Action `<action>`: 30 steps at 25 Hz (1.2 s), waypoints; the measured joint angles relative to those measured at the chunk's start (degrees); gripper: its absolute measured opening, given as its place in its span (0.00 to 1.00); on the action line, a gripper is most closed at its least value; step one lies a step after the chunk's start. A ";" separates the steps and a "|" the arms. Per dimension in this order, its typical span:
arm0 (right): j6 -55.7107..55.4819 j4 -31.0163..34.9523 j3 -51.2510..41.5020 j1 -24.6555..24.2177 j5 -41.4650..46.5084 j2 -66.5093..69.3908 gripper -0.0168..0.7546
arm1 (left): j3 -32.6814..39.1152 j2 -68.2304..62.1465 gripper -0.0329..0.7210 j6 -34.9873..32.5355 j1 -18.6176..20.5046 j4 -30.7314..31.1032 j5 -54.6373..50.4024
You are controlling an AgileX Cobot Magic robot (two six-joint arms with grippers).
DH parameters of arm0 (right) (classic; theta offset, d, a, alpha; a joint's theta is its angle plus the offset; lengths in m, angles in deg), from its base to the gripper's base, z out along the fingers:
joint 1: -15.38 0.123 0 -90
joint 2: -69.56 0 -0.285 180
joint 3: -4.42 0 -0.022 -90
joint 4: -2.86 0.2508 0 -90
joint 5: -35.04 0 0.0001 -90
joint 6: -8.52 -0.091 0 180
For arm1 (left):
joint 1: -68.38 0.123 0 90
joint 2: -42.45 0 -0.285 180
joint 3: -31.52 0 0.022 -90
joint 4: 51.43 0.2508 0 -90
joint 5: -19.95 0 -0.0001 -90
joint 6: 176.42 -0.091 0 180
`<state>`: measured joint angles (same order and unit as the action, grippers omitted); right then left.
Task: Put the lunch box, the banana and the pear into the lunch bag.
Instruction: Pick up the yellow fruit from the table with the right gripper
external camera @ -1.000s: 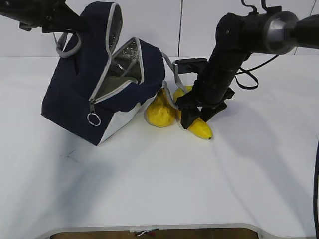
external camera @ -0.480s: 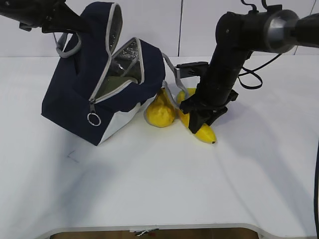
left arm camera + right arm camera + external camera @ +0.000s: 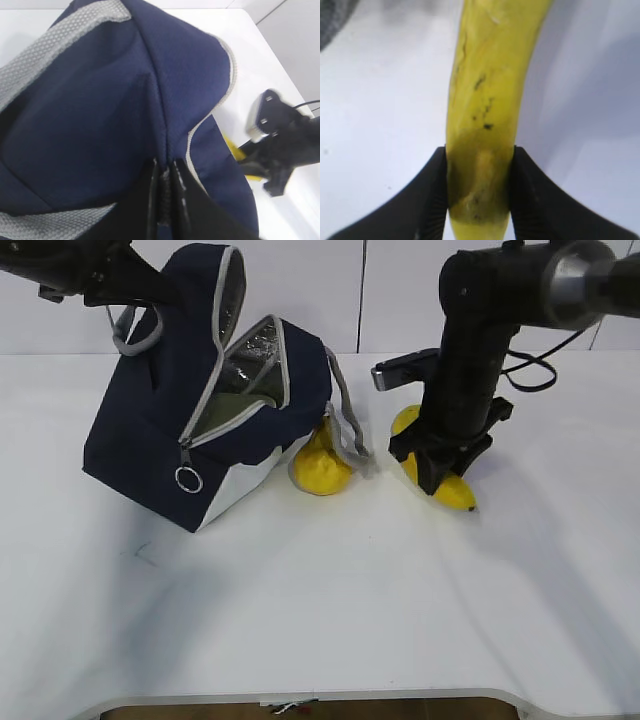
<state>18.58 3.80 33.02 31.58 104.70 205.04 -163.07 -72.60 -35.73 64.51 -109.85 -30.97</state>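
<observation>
The banana (image 3: 447, 483) sits right of the bag (image 3: 190, 420), pinched between the right gripper (image 3: 479, 192) fingers. The pear (image 3: 320, 466) leans against the bag's lower corner. The left gripper (image 3: 164, 200) is clamped shut on the bag's top fabric, holding it tilted.

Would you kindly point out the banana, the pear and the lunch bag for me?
banana (image 3: 482, 115), right wrist view, on its middle just above the jaws.
pear (image 3: 320, 470), exterior view, on its rounded body.
lunch bag (image 3: 150, 430), exterior view, on its navy side panel.
</observation>
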 joint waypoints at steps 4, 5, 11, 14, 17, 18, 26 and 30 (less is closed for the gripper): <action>-1.83 -2.78 0.00 0.00 0.29 -4.71 0.38 | 0.00 0.00 0.06 0.00 0.00 0.00 0.00; -1.92 -2.57 0.00 0.00 0.28 -6.13 0.38 | 0.00 0.00 0.06 0.00 0.00 -0.10 0.00; -0.32 9.55 3.10 0.00 1.30 -11.05 0.38 | 0.00 0.00 0.06 0.00 0.00 -0.43 -0.13; 2.22 19.11 7.73 0.00 1.40 -11.18 0.38 | 0.00 0.00 0.06 0.09 0.00 -1.55 -0.26; 6.04 27.22 10.60 0.00 1.40 -11.18 0.38 | 0.02 0.00 0.06 0.09 0.00 -3.73 -1.07; 6.70 28.94 10.86 0.00 1.29 -11.18 0.38 | 0.02 0.00 0.06 0.09 0.00 -4.68 -1.50; 10.71 38.73 10.85 0.00 -3.68 -8.41 0.38 | 0.02 0.00 0.06 0.09 0.00 -9.04 -2.91; 12.28 45.02 10.85 0.24 -4.85 -4.71 0.38 | 0.02 -0.08 0.06 0.09 0.00 -9.40 -2.89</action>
<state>30.86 48.82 43.87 31.82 99.85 200.33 -163.05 -72.68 -35.64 64.51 -119.24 -33.86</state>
